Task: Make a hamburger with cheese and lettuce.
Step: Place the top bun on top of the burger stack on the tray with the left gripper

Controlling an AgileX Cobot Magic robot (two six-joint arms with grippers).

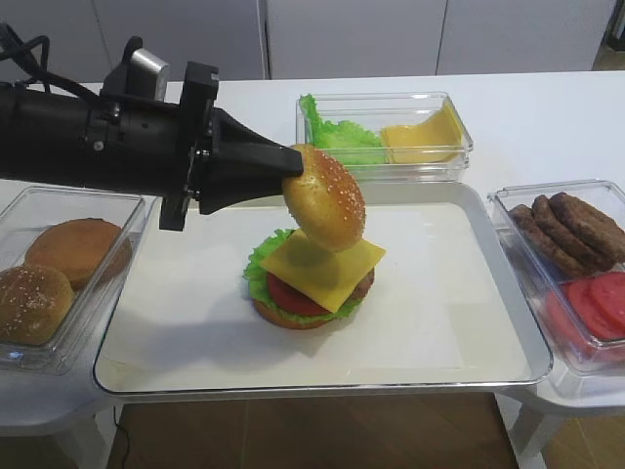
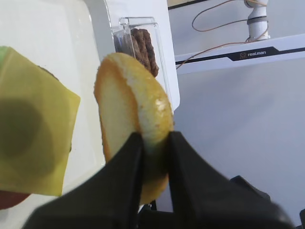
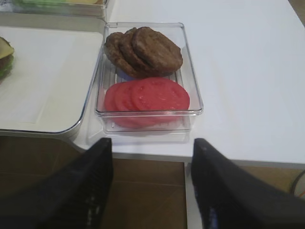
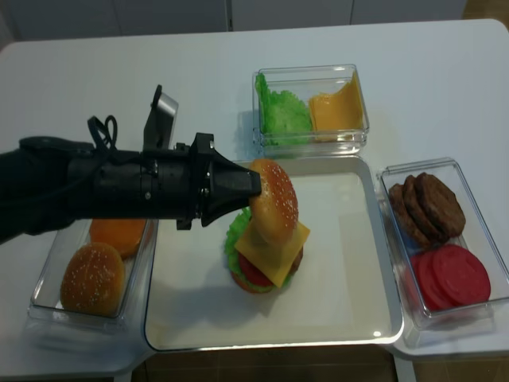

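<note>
On the white tray (image 1: pixel 439 322) stands the hamburger stack (image 1: pixel 311 285): bun base, ruffled lettuce (image 1: pixel 256 264), tomato, patty and the yellow cheese (image 1: pixel 322 264) on top. Just above it my left gripper (image 1: pixel 290 178) is shut on the sesame bun top (image 1: pixel 327 210), which hangs tilted on edge over the cheese. The left wrist view shows the fingers (image 2: pixel 178 157) pinching the bun top (image 2: pixel 131 114) beside the cheese (image 2: pixel 31 129). My right gripper (image 3: pixel 151 162) stands open and empty off the table's front edge, near the patty box.
A clear box at left holds loose buns (image 1: pixel 59 269). The back box holds a bunch of green leaves (image 1: pixel 337 137) and spare yellow slices (image 1: pixel 425 137). The right box (image 3: pixel 147 71) holds several patties (image 3: pixel 143 51) and tomato slices (image 3: pixel 147 98).
</note>
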